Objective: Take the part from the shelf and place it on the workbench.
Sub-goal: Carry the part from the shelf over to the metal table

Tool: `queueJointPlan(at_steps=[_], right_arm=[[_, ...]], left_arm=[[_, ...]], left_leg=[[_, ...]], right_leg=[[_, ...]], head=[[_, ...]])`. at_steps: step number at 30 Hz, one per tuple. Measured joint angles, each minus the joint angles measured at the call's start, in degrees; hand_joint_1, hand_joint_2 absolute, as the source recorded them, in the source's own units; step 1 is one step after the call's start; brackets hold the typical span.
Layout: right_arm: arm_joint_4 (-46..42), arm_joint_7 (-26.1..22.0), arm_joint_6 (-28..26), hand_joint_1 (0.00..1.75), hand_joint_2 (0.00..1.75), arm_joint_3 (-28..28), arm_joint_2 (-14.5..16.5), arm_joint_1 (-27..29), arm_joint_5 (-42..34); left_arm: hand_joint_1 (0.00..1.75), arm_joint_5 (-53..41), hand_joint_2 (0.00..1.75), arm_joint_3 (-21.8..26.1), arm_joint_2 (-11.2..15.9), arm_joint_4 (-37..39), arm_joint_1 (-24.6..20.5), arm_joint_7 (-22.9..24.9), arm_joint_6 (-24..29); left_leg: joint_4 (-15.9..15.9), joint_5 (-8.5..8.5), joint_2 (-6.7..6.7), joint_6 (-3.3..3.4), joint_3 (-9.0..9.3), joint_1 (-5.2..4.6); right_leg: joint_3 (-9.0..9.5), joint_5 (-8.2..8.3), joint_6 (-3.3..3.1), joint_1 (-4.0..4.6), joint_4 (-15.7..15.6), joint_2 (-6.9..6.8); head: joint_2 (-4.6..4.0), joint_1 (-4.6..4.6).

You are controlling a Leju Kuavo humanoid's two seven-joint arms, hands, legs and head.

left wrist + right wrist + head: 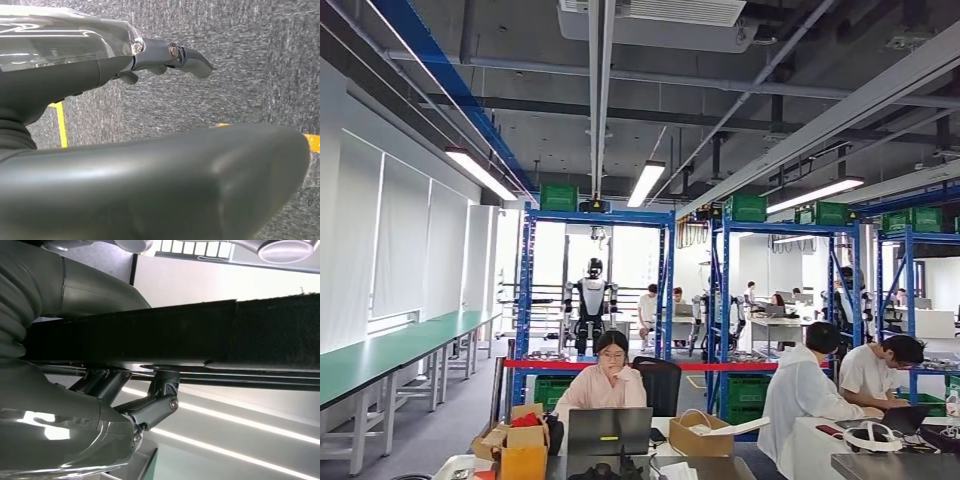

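In the head view, a grey aisle [463,400] runs open through the lower left of the frame. It lies between the long green workbench [388,355] along the left wall and the blue shelf [595,215] at centre. A second blue shelf [788,228] stands to the right of centre, and green crates [558,197] sit on the top edges of both. A red barrier tape [569,364] stretches across the foot of the centre shelf.

The part [188,332] is a long, flat, black bar with a matt, felt-like face. It crosses the whole right wrist view and lies in the right hand [113,405]. The thick grey thumb [86,290] is on one face and the dark fingers [158,405] are bent up against the other. The hand appears clamped on the bar, though the actual contact is in shadow.

The left hand [75,75] hangs over grey carpet [226,90] marked with yellow tape [61,125]. Its fingers [192,59] are stretched out, apart from the thumb, and nothing is in them.

Across the bottom centre of the head view, a seated person [610,375] faces this way behind a laptop [609,430], with cardboard boxes [520,445] at the lower left of the desk. Two more people [803,390] bend over a table at the lower right. Another humanoid robot [592,300] stands behind the centre shelf.
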Motion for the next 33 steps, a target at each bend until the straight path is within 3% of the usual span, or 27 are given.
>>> queueJointPlan(at_steps=[2,5,8,9,10,11,13,14,16,20,22,24,25,26,29,30,33], right_arm=[[-0.05,-0.05,0.05,1.75,1.75,-0.17,0.02,0.0,-0.15],[-0.23,-0.17,0.07,1.75,1.75,-0.49,0.22,0.08,-0.37],[-0.24,-0.2,0.07,1.75,1.75,-0.69,0.42,0.29,-0.7],[-0.2,-0.13,0.12,1.75,1.75,-0.72,0.42,0.5,-1.0],[-0.14,-0.01,0.22,1.75,1.75,-0.77,0.42,0.71,-1.41],[-0.04,0.11,0.38,1.75,1.75,-0.85,0.42,0.88,-1.87],[0.19,0.27,0.67,1.75,1.75,-1.01,0.45,1.04,-2.56],[0.29,0.29,0.74,1.75,1.75,-1.08,0.49,1.03,-2.76],[0.4,0.26,0.75,1.75,1.75,-1.15,0.56,1.03,-2.54],[0.46,0.24,0.39,1.75,1.75,-1.15,0.78,1.09,-0.64],[0.46,0.3,0.15,1.75,1.75,-1.09,0.99,1.13,-0.36],[0.52,0.32,0.08,1.75,1.75,-1.04,1.04,1.36,-0.3],[0.55,0.33,0.08,1.75,1.75,-1.03,1.04,1.5,-0.29],[0.57,0.34,0.08,1.75,1.75,-1.03,1.04,1.59,-0.28],[0.58,0.35,0.08,1.75,1.75,-1.02,1.08,1.54,-0.27],[0.58,0.36,0.08,1.75,1.75,-1.02,1.09,1.47,-0.27],[0.57,0.37,0.07,1.75,1.75,-1.02,1.17,1.35,-0.28]], left_arm=[[0.0,-0.02,1.75,0.0,-0.02,0.0,0.04,-0.01,-0.02],[0.0,-0.06,1.75,-0.01,0.03,0.0,-0.04,-0.03,-0.05],[0.0,-0.08,1.75,-0.02,0.22,0.0,0.05,-0.02,-0.07],[0.0,-0.08,1.75,-0.02,0.3,0.0,0.13,-0.02,-0.06],[0.0,-0.09,1.75,-0.02,0.34,0.0,0.21,-0.02,-0.06],[0.0,-0.12,1.75,-0.02,0.37,0.0,0.27,-0.03,-0.07],[0.0,-0.16,1.75,-0.02,0.39,0.0,0.32,-0.05,-0.08],[0.0,-0.19,1.75,-0.02,0.4,0.0,0.34,-0.06,-0.09],[0.0,-0.23,1.75,-0.02,0.41,0.0,0.36,-0.07,-0.09],[0.0,-0.38,1.75,-0.02,0.43,0.0,0.27,-0.14,-0.07],[0.0,-0.39,1.75,-0.02,0.43,0.0,0.24,-0.17,-0.04],[0.0,-0.41,1.75,-0.02,0.44,0.0,0.28,-0.17,-0.01],[0.0,-0.43,1.75,-0.02,0.45,0.0,0.33,-0.17,0.0],[0.0,-0.45,1.75,-0.02,0.45,0.0,0.37,-0.17,0.01],[0.0,-0.51,1.75,-0.02,0.43,0.0,0.35,-0.17,-0.02],[0.0,-0.52,1.75,-0.02,0.42,0.0,0.31,-0.17,-0.04],[0.0,-0.54,1.75,-0.02,0.4,0.0,0.23,-0.16,-0.06]], left_leg=[[-0.45,-0.17,0.0,-0.61,0.28,0.1],[0.81,-1.43,0.2,-1.27,0.14,0.01],[10.49,-5.72,0.27,-1.89,-5.01,0.14],[13.15,-6.22,0.28,-2.12,-6.74,0.22],[13.86,-5.58,0.29,-2.35,-7.56,0.33],[12.24,-3.82,0.29,-2.58,-7.21,0.49],[5.12,0.55,-0.22,-3.05,-4.29,0.95],[2.01,1.75,-0.72,-3.07,-2.91,1.11],[-0.26,1.74,-1.49,-2.43,-1.83,1.04],[-0.53,1.21,-1.11,-0.55,-1.28,0.79],[-0.59,0.76,-0.91,0.11,-0.71,0.77],[-0.58,0.16,-0.79,0.38,-0.13,0.63],[-0.58,-0.19,-0.78,0.4,0.27,0.55],[-0.58,-0.6,-0.79,0.38,0.81,0.49],[-0.78,-1.96,-0.84,0.03,2.68,0.46],[-0.92,-2.27,-0.84,-0.2,2.99,0.51],[-1.54,-2.72,-0.65,-1.02,3.23,0.55]], right_leg=[[0.4,-0.16,-0.4,0.23,-0.95,0.04],[1.69,0.32,-0.93,-0.31,-2.65,-0.03],[2.5,0.06,-1.23,-0.51,-3.14,-0.15],[2.68,-0.16,-1.21,-0.55,-3.14,-0.1],[2.93,-0.4,-1.1,-0.62,-3.12,0.02],[3.27,-0.69,-0.89,-0.73,-3.07,0.29],[3.98,-1.47,-0.29,-0.95,-2.78,0.83],[4.12,-1.87,0.06,-0.94,-2.45,1.08],[4.01,-2.35,0.68,-0.94,-2.1,1.42],[3.44,-3.59,1.72,-1.29,-0.51,1.15],[0.19,-6.2,2.12,-1.39,5.92,0.44],[-4.72,-8.37,2.25,-1.43,13.76,0.22],[-6.27,-8.03,2.18,-1.41,15.49,0.19],[-6.63,-6.43,2.0,-1.37,14.78,0.18],[-2.98,0.71,0.99,-0.78,4.14,0.18],[-1.91,1.63,0.64,-0.52,1.5,0.18],[-1.04,0.76,-0.04,-0.25,-0.63,0.21]], head=[[0.01,-0.02],[-0.01,-0.02],[-0.02,-0.01],[-0.02,-0.01],[-0.02,-0.01],[-0.02,-0.01],[-0.02,-0.02],[-0.02,-0.01],[-0.02,-0.02],[-0.02,-0.04],[-0.02,-0.05],[-0.02,-0.05],[-0.02,-0.05],[-0.02,-0.05],[-0.02,-0.05],[-0.01,-0.05],[0.0,-0.05]])
